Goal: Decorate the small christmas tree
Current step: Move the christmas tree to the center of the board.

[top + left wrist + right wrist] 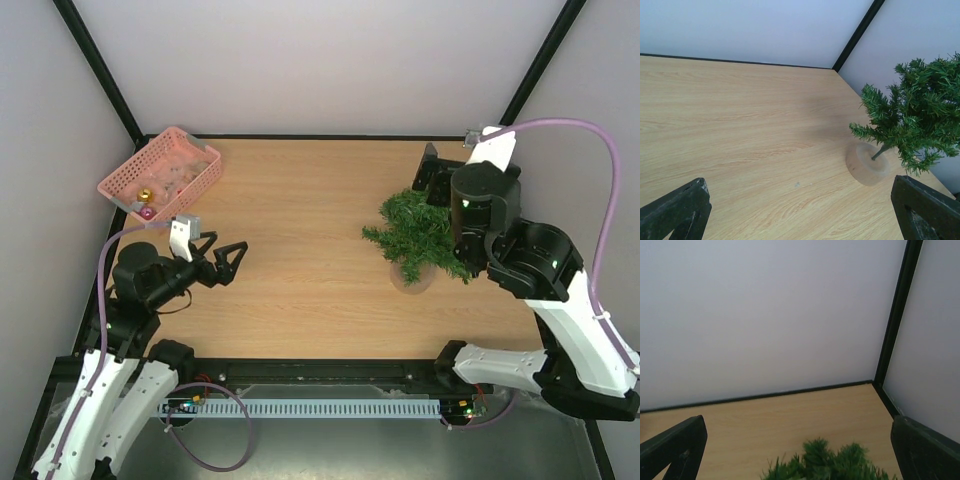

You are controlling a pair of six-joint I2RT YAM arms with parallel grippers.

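Observation:
The small christmas tree (418, 232) stands upright on its round pale base (412, 277) at the right of the wooden table. In the left wrist view the tree (922, 117) and its base (867, 164) lie far to the right. My left gripper (225, 262) hovers open over the table's left side, well away from the tree, with nothing between its fingers (676, 211). My right gripper (433, 175) hangs open just behind the tree. In the right wrist view the tree's top branches (826, 464) show low between the fingers (926, 450), untouched.
A pink basket (185, 145) sits at the far left corner, holding a gold ball (145, 194), a pink ball (147, 212) and other pale items. Walls close the table at the back and both sides.

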